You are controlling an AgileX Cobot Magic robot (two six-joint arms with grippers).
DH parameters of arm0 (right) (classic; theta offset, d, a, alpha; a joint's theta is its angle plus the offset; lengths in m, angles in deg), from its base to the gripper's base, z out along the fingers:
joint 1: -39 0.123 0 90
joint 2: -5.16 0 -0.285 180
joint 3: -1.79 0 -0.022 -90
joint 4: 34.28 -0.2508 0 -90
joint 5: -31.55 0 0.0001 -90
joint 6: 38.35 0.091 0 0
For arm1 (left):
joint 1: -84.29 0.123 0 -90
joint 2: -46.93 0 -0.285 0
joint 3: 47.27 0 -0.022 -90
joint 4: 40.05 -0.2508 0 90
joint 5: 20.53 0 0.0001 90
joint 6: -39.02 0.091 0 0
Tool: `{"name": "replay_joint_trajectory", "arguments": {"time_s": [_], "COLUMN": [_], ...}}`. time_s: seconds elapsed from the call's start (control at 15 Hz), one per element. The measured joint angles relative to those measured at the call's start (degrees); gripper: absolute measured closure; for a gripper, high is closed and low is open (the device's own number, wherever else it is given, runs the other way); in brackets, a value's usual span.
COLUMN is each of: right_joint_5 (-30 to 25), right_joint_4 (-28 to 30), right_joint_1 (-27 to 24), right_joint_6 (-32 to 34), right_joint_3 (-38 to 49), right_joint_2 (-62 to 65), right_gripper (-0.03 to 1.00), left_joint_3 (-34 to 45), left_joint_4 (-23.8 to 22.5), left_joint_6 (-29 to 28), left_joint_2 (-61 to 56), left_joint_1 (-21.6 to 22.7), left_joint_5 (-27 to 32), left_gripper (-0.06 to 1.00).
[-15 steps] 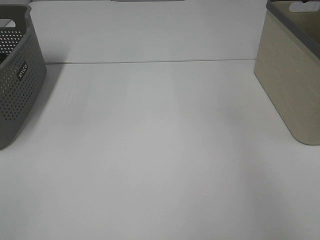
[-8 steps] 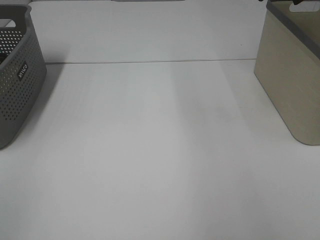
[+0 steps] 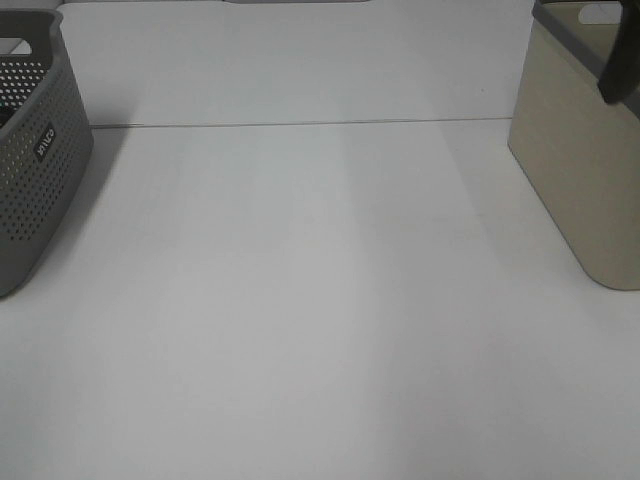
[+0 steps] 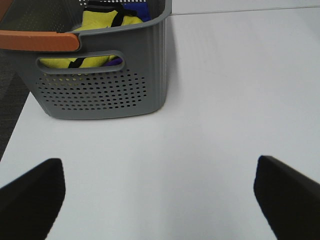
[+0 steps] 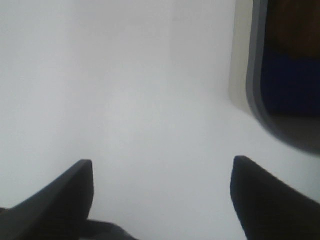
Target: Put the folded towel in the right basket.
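The right basket (image 3: 580,170) is beige with a grey rim and stands at the table's right edge. In the right wrist view its rim (image 5: 255,65) shows with a dark blue shape (image 5: 292,82) inside, too blurred to tell if it is the folded towel. My right gripper (image 5: 162,200) is open and empty, above the table just beside the basket's corner. A dark part of the right arm (image 3: 620,62) shows over the basket. My left gripper (image 4: 160,200) is open and empty near the grey basket.
A grey perforated basket (image 3: 35,160) stands at the left edge of the table. In the left wrist view this basket (image 4: 100,95) holds yellow cloth (image 4: 102,22) and some blue cloth. A seam line crosses the white table (image 3: 300,124) at the back.
A dark part of the right arm has come down into the exterior view at the upper right, over the beige basket. The baskets have not moved.
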Motion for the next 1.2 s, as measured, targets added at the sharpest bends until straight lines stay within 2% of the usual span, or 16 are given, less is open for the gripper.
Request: {"name": "replay_joint_trajectory", "arguments": {"time_s": [0.33,0.4,0.6,0.67,0.8,1.2], "right_joint_5": [0.1,0.2,4.7,6.4,8.5,8.7], "right_joint_4": [0.3,0.4,1.9,2.0,1.7,1.4], "right_joint_1": [0.0,0.0,0.0,0.0,0.0,0.0], "right_joint_6": [0.0,0.0,0.0,-0.7,-1.8,-3.4], "right_joint_3": [27.9,30.5,41.7,45.6,48.5,49.8], "right_joint_2": [21.5,23.9,37.1,45.9,54.2,74.8], "right_gripper": [0.25,0.25,0.25,0.25,0.25,0.25], "left_joint_3": [0.0,0.0,0.0,0.0,0.0,0.0], "left_joint_4": [0.0,0.0,0.0,0.0,0.0,0.0], "left_joint_6": [0.0,0.0,0.0,0.0,0.0,0.0], "left_joint_2": [0.0,0.0,0.0,0.0,0.0,0.0], "left_joint_1": [0.0,0.0,0.0,0.0,0.0,0.0], "left_joint_5": [0.0,0.0,0.0,0.0,0.0,0.0], "left_gripper": [-0.03,-0.03,-0.03,-0.03,-0.03,-0.03]}}
